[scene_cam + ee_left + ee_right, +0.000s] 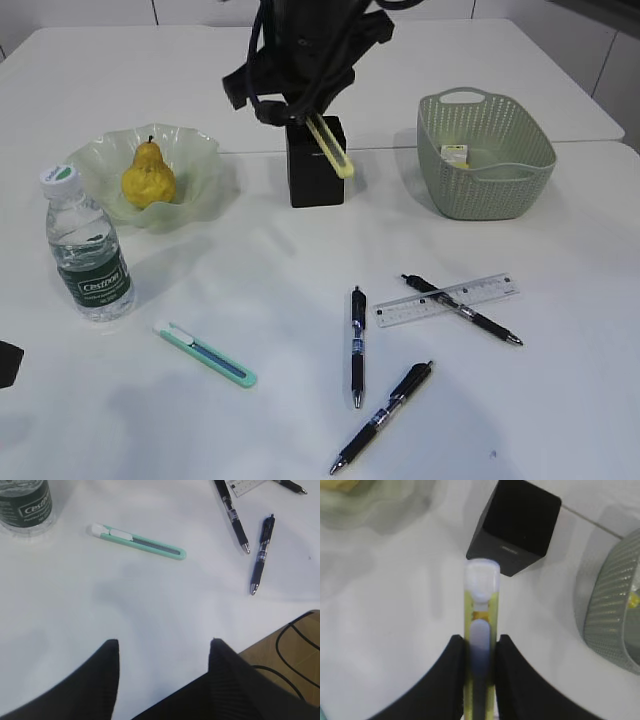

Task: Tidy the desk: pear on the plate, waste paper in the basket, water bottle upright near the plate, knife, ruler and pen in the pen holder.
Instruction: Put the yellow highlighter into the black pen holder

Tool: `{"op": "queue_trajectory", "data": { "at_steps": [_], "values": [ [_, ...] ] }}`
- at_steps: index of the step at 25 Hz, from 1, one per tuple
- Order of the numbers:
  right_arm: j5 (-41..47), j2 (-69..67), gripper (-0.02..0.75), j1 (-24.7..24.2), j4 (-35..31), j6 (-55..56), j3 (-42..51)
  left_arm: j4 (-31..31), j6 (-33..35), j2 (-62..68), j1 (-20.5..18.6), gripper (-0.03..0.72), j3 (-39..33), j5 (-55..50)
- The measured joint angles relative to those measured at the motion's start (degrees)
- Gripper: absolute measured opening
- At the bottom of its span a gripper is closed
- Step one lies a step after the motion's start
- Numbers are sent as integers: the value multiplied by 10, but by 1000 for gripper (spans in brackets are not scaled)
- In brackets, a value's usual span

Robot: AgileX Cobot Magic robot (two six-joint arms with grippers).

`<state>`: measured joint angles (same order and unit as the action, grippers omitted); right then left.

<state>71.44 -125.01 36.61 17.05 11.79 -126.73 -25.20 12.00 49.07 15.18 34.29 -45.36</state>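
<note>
My right gripper [480, 640] is shut on a yellow knife [481, 595], whose white tip points at the black pen holder [517, 525]. In the exterior view that knife [330, 145] hangs slanted just in front of the pen holder [316, 170]. My left gripper [164, 642] hovers open and empty over bare desk, short of a green knife [138, 541]. The pear [148, 178] lies on the plate [195, 150]. The water bottle [88, 250] stands upright beside it. The ruler [447, 300] and three pens [357, 345] lie flat. Waste paper [455, 153] sits in the basket [500, 170].
One pen [462, 310] lies across the ruler and another pen [385, 415] is near the front edge. The green knife [205, 354] lies at the front left. The desk's front edge and a wooden floor with a cable [295, 650] show in the left wrist view.
</note>
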Motion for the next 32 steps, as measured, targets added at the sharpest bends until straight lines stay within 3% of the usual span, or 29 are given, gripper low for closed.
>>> {"op": "queue_trajectory", "data": {
  "at_steps": [23,32],
  "values": [
    [-50,12,152,-81,21,14,-18,0,0,0,0,401,0,-1],
    [-165,12,151,-87,18,13,-18,0,0,0,0,401,0,7]
  ]
}}
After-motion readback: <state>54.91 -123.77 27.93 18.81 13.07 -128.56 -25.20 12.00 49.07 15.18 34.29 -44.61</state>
